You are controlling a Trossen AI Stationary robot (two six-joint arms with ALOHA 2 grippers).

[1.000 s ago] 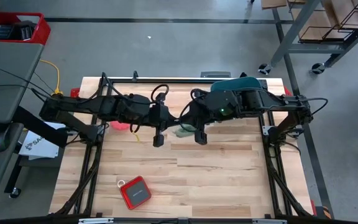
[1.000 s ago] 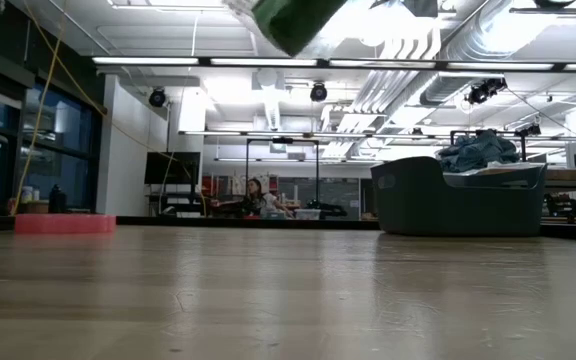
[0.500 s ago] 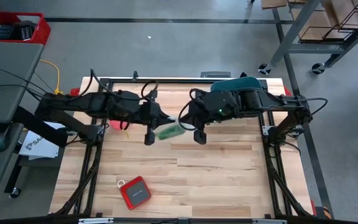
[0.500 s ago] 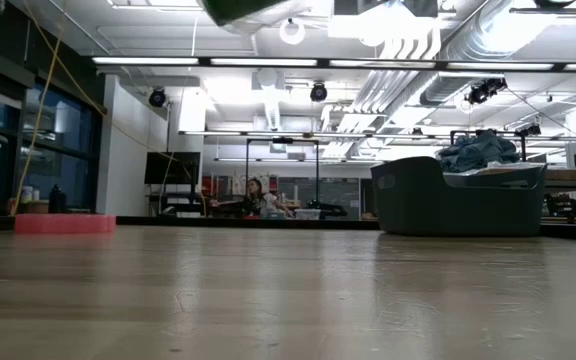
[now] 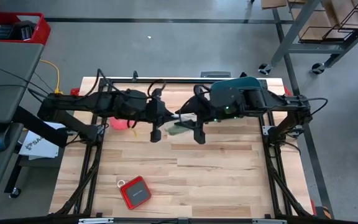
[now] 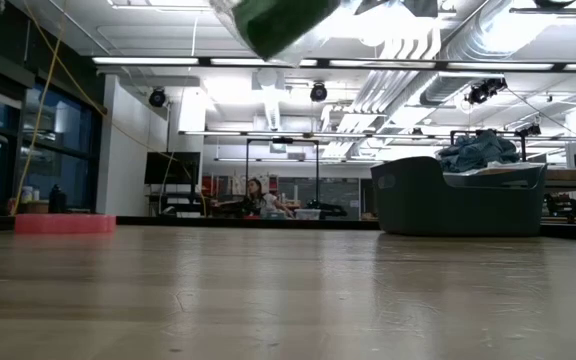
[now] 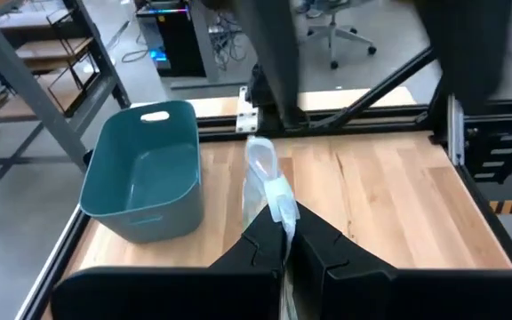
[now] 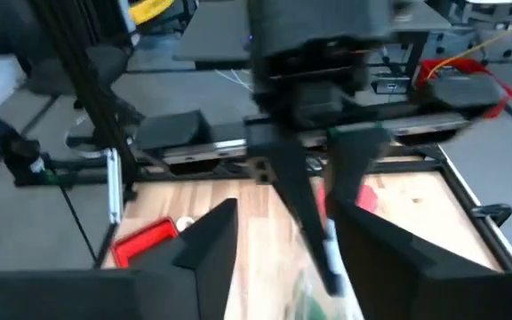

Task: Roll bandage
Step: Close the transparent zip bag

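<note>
Risk: the green bandage in clear, shiny plastic hangs in mid-air above the pale wooden slatted table (image 5: 229,174), pinched only at an end; it could slip free and uncoil if either arm pulls away too sharply
Left gripper (image 7: 284,233): fingers closed on a pale wrapped strip of the bandage; it points toward the teal plastic tub (image 7: 145,182)
Right gripper (image 8: 274,233): fingers spread apart, holding nothing visible; just beside the bandage, on the tub's side
Bandage place: between the two grippers, touching the left one, raised well off the table; near the tub, well apart from the red square case (image 5: 135,191)
</note>
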